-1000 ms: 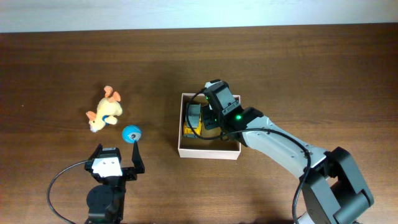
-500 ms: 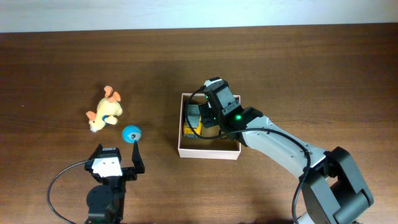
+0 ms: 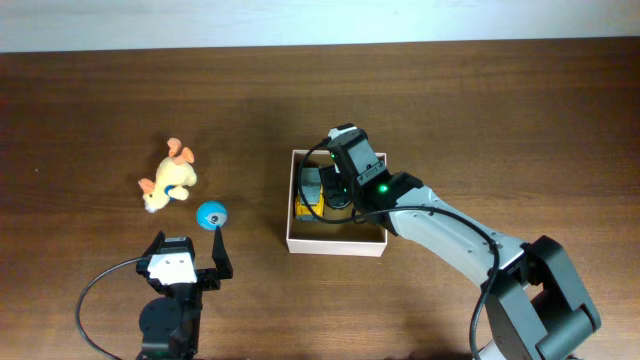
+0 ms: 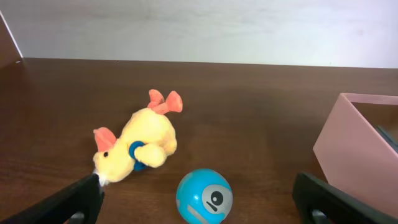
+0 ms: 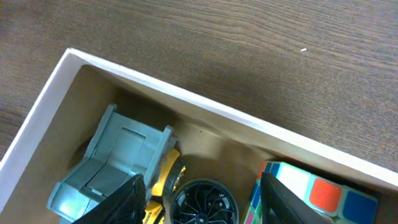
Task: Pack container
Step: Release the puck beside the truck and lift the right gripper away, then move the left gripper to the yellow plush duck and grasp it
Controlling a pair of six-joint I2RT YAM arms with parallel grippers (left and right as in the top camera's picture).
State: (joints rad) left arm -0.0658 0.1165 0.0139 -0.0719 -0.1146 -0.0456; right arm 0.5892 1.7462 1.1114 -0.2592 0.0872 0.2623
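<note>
The container (image 3: 335,244) is a shallow white-walled box with a tan inside, right of the table's middle. In it lie a grey and yellow toy truck (image 5: 121,158), a round black object, and a colour cube (image 5: 311,190). My right gripper (image 3: 330,190) hangs low over the box's middle. In the right wrist view it (image 5: 208,208) is open, its fingers standing either side of the round black object. My left gripper (image 3: 188,258) is open and empty at the front left. A blue ball (image 4: 204,195) lies just ahead of it, and a yellow plush duck (image 4: 134,146) lies farther back left.
The ball (image 3: 211,214) and the duck (image 3: 168,178) lie on the bare wooden table left of the box. The box's near wall (image 4: 354,143) shows at the right of the left wrist view. A pale wall runs along the table's far edge.
The right gripper has crept slightly over the box's middle. The left arm, ball and duck have not moved.
</note>
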